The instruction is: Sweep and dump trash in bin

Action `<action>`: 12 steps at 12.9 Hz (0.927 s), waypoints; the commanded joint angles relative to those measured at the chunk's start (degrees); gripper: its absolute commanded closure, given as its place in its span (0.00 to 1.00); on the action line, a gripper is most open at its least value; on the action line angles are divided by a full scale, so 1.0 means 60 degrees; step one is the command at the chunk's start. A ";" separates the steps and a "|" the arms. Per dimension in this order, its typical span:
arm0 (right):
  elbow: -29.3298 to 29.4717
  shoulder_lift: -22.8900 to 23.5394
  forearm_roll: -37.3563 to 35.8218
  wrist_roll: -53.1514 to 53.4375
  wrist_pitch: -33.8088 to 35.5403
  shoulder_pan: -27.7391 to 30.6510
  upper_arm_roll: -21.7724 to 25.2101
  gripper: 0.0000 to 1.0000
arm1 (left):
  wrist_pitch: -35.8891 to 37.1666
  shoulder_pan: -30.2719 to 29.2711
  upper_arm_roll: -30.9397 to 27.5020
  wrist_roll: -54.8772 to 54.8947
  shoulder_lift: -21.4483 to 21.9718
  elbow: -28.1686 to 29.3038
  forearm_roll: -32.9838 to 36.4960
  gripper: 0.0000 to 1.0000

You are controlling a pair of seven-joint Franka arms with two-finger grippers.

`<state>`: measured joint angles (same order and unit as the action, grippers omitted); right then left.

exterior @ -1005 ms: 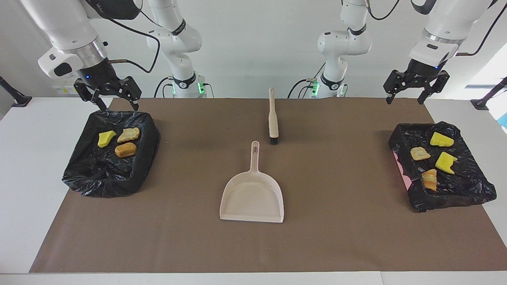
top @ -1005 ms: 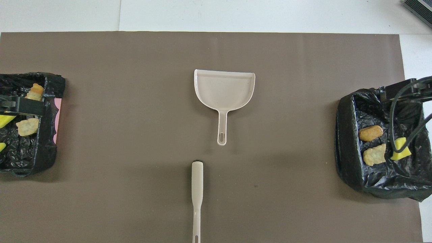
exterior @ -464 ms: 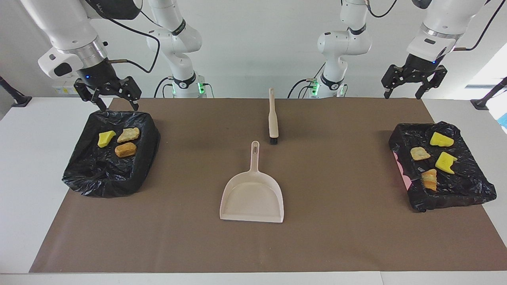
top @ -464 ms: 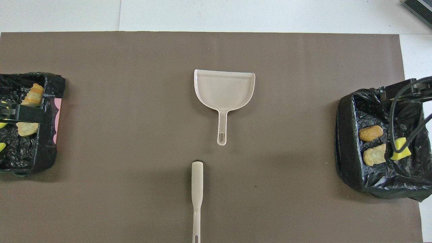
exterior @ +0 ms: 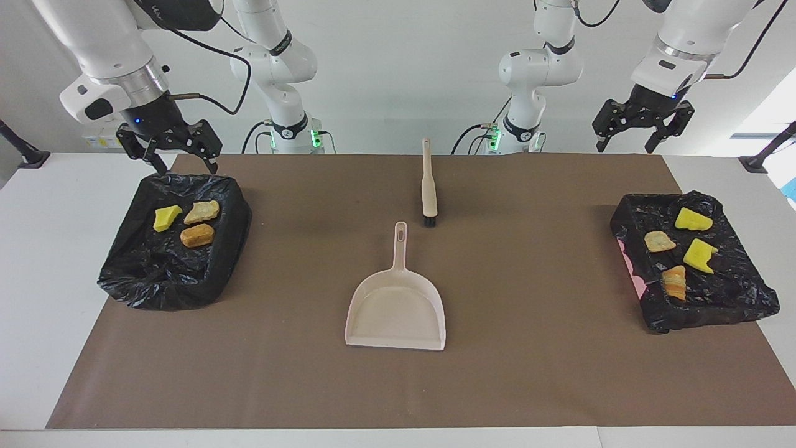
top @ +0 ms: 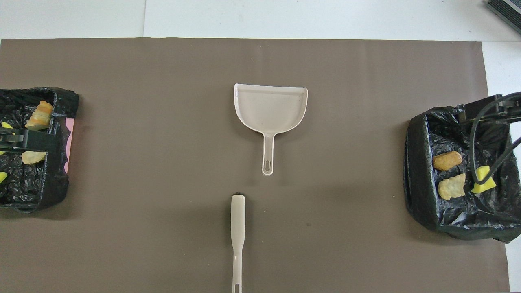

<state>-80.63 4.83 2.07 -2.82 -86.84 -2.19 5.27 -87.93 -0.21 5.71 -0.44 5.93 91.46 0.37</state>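
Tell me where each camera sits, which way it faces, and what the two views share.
Facing view: high across the table, looking at both arms; open right gripper over a bin's rim, open left gripper raised.
Overhead view: above the robots' end, looking steeply down; only gripper parts show at the edges.
Shared: dustpan, brush, both bins, trash.

Readable text: none can be made out; Right arm: a few white marks are seen on its dark upper joint, too cut off to be read
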 commanded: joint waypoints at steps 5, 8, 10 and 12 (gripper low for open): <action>-0.0068 -0.0116 -0.0037 -0.0175 0.0147 0.0028 -0.0015 0.00 | -0.0110 0.0152 -0.0425 -0.0366 0.0271 0.0284 -0.0136 0.00; -0.0068 -0.0116 -0.0037 -0.0175 0.0147 0.0028 -0.0015 0.00 | -0.0139 0.0152 -0.0425 -0.0352 0.0286 0.0299 -0.0136 0.00; -0.0068 -0.0116 -0.0037 -0.0175 0.0147 0.0013 -0.0015 0.00 | -0.0125 0.0152 -0.0425 -0.0337 0.0330 0.0416 -0.0136 0.00; -0.0068 -0.0116 -0.0037 -0.0175 0.0147 0.0028 -0.0015 0.00 | -0.0168 0.0137 -0.0439 -0.0308 0.0359 0.0431 -0.0136 0.00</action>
<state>-80.63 4.83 2.07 -2.82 -86.84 -2.19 5.27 -87.99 -0.08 3.91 -1.89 6.16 91.87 0.10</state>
